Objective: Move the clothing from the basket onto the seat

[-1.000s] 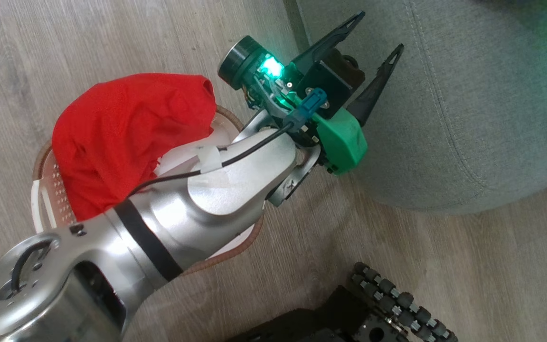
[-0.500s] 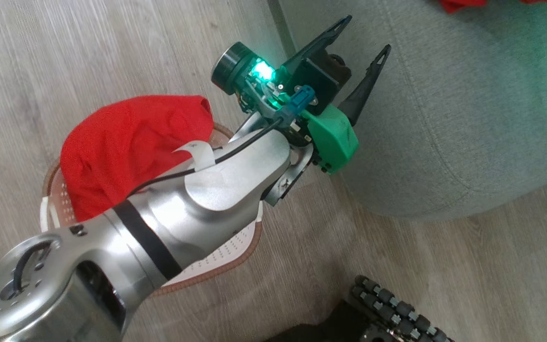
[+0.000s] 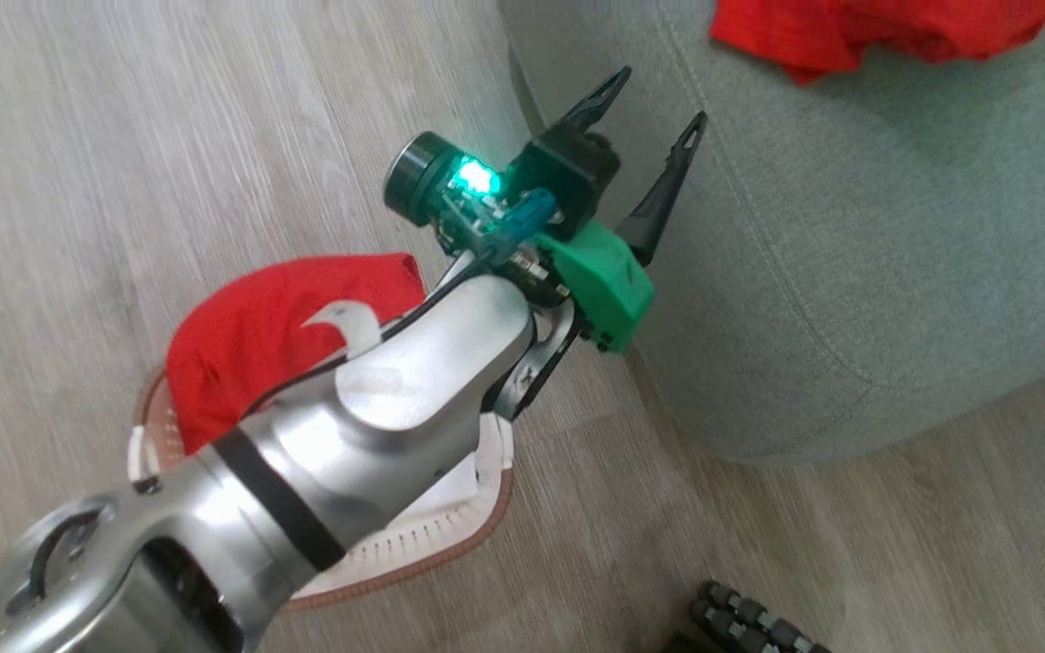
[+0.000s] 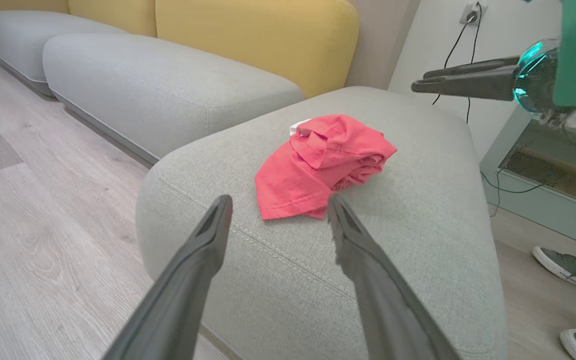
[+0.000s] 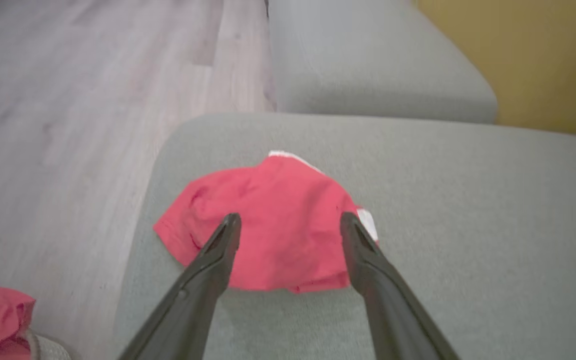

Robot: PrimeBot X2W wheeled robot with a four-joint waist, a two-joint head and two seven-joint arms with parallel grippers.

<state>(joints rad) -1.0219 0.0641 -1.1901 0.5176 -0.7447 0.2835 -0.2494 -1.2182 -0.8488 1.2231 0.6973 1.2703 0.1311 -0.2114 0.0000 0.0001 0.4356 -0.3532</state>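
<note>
One red garment [image 3: 250, 349] lies heaped in the basket [image 3: 450, 544] on the floor, partly hidden by my left forearm. A second red garment [image 3: 849, 32] rests crumpled on the grey-green seat [image 3: 849, 272]; it is also in the left wrist view [image 4: 323, 160] and the right wrist view [image 5: 268, 240]. My left gripper [image 3: 654, 109] is open and empty at the seat's near corner, aimed at that garment [image 4: 278, 202]. My right gripper [image 5: 290, 220] is open and empty just above the garment on the seat, and shows side-on at the left wrist view's upper right [image 4: 420, 82].
More grey sofa cushions [image 4: 158, 90] and yellow back cushions [image 4: 258, 40] stand beyond the seat. A person's shoes [image 4: 560, 262] are on the wood floor to the seat's right. A cable [image 4: 448, 55] hangs from a wall socket. My base wheel [image 3: 758, 626] is at the bottom.
The head camera has swung, so the whole picture slid and the garment on the seat came into view at the top. My left gripper stays open by the seat's corner.
</note>
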